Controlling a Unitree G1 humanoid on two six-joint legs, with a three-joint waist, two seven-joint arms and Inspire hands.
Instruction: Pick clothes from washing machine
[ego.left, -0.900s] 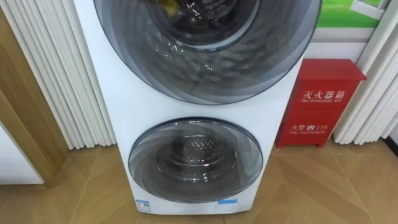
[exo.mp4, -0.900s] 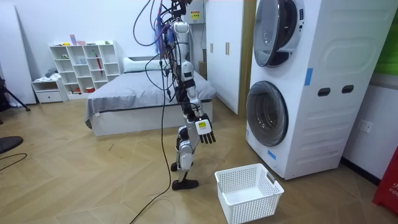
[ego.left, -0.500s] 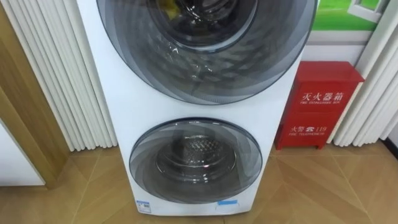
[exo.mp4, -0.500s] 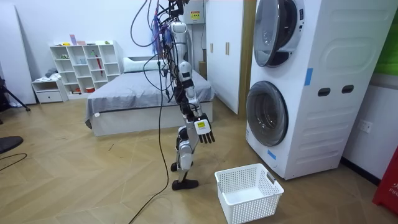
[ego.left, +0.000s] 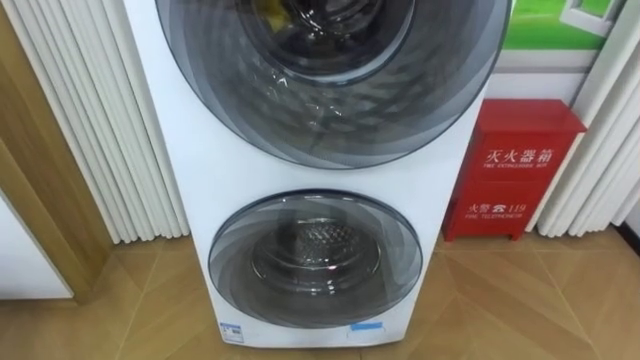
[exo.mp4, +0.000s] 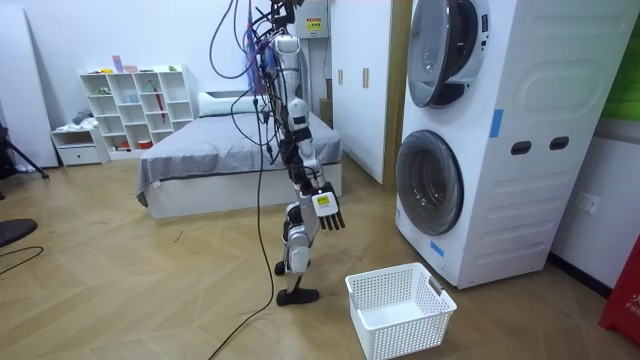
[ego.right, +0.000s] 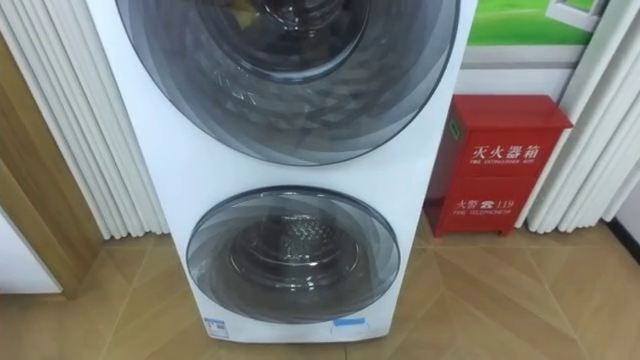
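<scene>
Right hand (exo.mp4: 326, 210) hangs at the robot's side in the room view, fingers loose and slightly spread, pointing down, holding nothing. Washing machine (exo.mp4: 500, 140) stands ahead of the hand, well apart. White basket (exo.mp4: 410, 335) sits on the floor below and ahead of the hand, near the machine's foot. Upper door (ego.left: 335, 80) is above the lower door (ego.left: 315, 255). A yellow patch (ego.left: 270, 10), possibly clothes, shows behind the upper glass; cannot tell more. Red cabinet (ego.left: 515, 165) stands just beside the machine.
</scene>
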